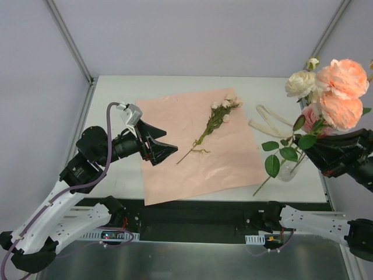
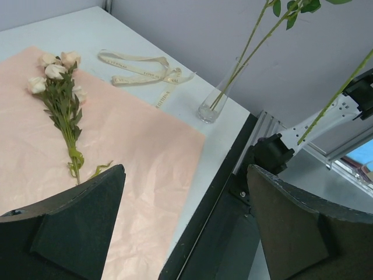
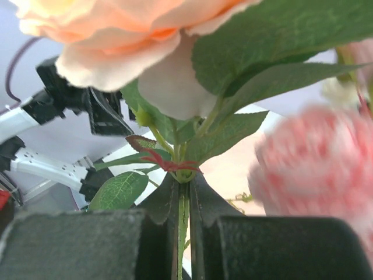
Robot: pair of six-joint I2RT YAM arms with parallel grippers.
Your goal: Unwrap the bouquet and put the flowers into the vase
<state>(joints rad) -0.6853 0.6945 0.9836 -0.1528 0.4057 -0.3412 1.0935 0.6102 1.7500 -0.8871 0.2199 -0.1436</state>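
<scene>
The bouquet is undone: its pink paper (image 1: 192, 149) lies flat on the table. A small sprig of cream flowers (image 1: 213, 123) rests on it and also shows in the left wrist view (image 2: 60, 87). My right gripper (image 1: 303, 142) is shut on the green stem (image 3: 183, 201) of the peach roses (image 1: 341, 93), held high over the clear vase (image 1: 287, 169). Two stems (image 2: 236, 73) of cream and pink roses reach into the vase (image 2: 211, 108); the held stem (image 2: 332, 99) hangs outside it. My left gripper (image 1: 169, 144) is open and empty over the paper's left part (image 2: 186, 169).
A loose cream ribbon (image 1: 265, 119) lies on the white table (image 1: 116, 116) between the paper and the vase. The table's black near edge (image 2: 215, 192) runs just below the paper. Grey walls and frame posts stand at the left, back and right.
</scene>
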